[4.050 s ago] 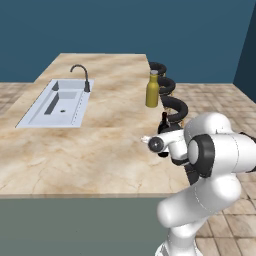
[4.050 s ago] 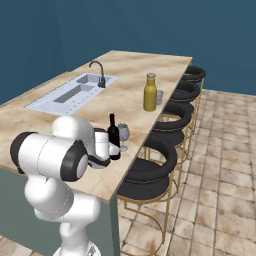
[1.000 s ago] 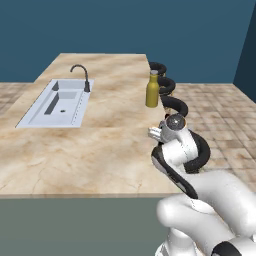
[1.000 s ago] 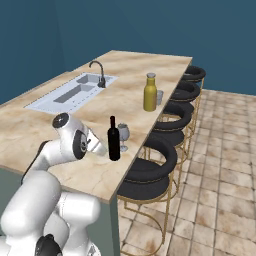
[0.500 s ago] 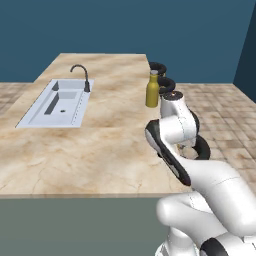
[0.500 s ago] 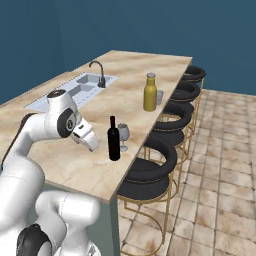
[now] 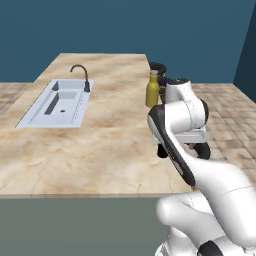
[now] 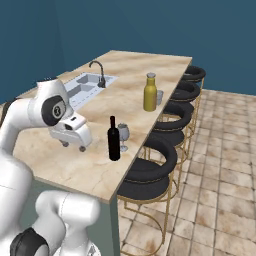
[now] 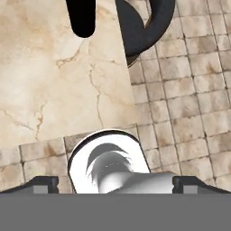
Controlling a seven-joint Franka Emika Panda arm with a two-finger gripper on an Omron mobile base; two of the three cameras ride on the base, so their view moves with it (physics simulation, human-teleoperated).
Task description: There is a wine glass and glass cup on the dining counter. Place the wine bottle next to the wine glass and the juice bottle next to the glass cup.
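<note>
**Polished stone, glass and metal across the kitchen island**

The worktop (image 8: 95,172) carries a beige marbled stone top, smooth with a soft sheen and fine darker veins. The sink (image 7: 55,102) set into it looks like pale, smooth matt metal, and the faucet (image 8: 98,71) is matt black. The wine bottle (image 8: 114,139) is near-black glossy glass; beside it the wine glass (image 8: 123,134) is clear and faintly grey. The juice bottle (image 8: 150,93) has a smooth yellow-ochre body with a dull grey cap. The stools (image 8: 147,170) have black, leather-like padded seats on thin brass-coloured metal frames. The floor (image 8: 215,200) is rough-looking mottled tan stone tile. The robot arm (image 7: 180,112) is glossy white plastic.
</note>
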